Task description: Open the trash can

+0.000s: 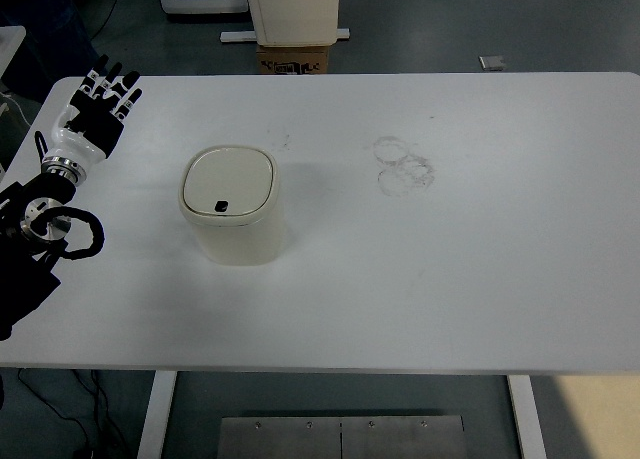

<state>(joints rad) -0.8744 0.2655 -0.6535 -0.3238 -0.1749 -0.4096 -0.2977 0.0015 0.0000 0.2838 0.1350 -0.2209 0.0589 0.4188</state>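
Left hand (98, 107) lies flat, fingers spread, empty, beside the smooth cream rounded-square trash can (232, 207).

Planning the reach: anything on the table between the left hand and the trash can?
Nothing visible. The left hand hovers open over the table's far-left corner, and only bare table lies between it and the trash can. The lid is shut, with nothing on top.

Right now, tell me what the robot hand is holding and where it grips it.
Nothing. The left robot hand is open over the table's left edge, apart from the closed trash can.
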